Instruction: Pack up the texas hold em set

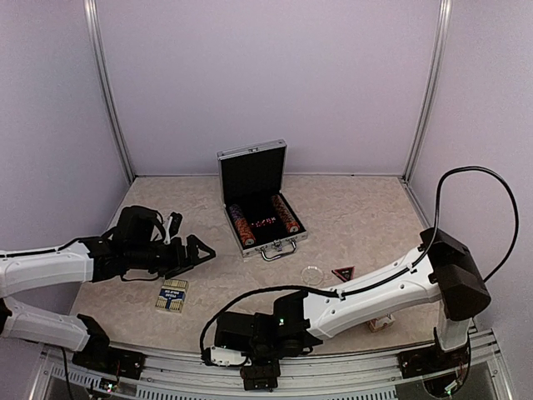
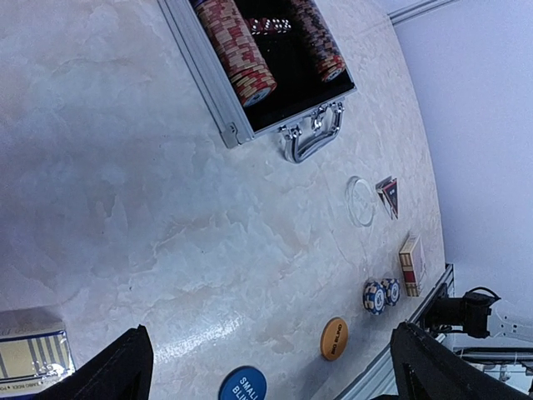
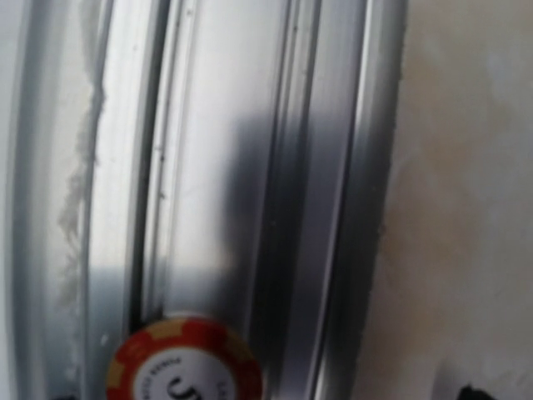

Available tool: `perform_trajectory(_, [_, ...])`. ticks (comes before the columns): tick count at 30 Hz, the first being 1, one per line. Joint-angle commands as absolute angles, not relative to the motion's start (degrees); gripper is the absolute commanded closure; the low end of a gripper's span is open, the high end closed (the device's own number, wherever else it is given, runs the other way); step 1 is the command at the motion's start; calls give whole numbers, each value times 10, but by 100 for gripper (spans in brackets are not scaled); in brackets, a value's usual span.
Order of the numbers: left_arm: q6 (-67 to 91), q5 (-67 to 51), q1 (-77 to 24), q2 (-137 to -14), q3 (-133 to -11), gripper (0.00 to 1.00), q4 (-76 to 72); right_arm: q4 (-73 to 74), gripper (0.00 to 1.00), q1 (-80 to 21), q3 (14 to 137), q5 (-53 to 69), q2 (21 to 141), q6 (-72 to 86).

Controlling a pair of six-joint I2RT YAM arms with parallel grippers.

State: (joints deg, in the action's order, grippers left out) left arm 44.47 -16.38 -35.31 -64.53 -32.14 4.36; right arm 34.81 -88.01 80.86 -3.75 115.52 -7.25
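Silver aluminium briefcase [image 1: 231, 218] stands open in the middle of the table [image 1: 358, 217], with its lid [image 1: 252, 171] upright and the black lining facing the arms. Inside it lie two rows of striped chips [image 1: 241, 225], and the metal handle [image 1: 277, 248] points toward the near edge.

The left claw [image 1: 196, 250] hovers over the table to the left of the case, near its front corner but not touching it. Its two fingers [image 2: 125, 367] are spread wide apart and nothing is between them. A blue and gold card deck [image 1: 171, 294] lies flat on the table just on the near side of this claw.

In the left wrist view the case is at the top and the loose pieces lie apart from it, further toward the table edge. There is a clear disc [image 2: 360, 200] just beside a dark triangle [image 2: 388, 196], then a second card deck [image 2: 410, 262], two blue and white chips [image 2: 379, 294], an orange disc [image 2: 334, 337] and a blue disc [image 2: 242, 385]. The blue disc is at the lower edge of that view, between the two fingers.

The right claw [image 1: 221, 350] is low at the near edge of the table, well apart from the case. Its camera shows, very close and blurred, a metal rail [image 3: 250, 167] and one red and yellow chip [image 3: 183, 362] at the rail. The fingers of this claw are almost outside its own view; they stand apart and hold nothing.
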Motion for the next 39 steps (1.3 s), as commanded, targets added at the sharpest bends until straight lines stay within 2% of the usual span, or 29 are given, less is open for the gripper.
perform_trajectory(1, [437, -159, -357, -640, -311, 1, 42, 346, 0, -883, 827, -42, 1172, -82])
perform_trajectory(15, [439, -160, -359, -641, -308, 1, 36, 350, 0, -883, 826, -75, 1193, -81])
perform_trajectory(19, [440, -160, -359, -641, -306, 1, 34, 346, 3, -879, 821, -103, 1192, -74])
perform_trajectory(27, [443, -158, -363, -638, -306, 1, 33, 313, 7, -834, 803, -111, 1170, -57])
perform_trajectory(39, [444, -157, -366, -630, -302, 1, 36, 310, 7, -787, 799, -152, 1181, -45])
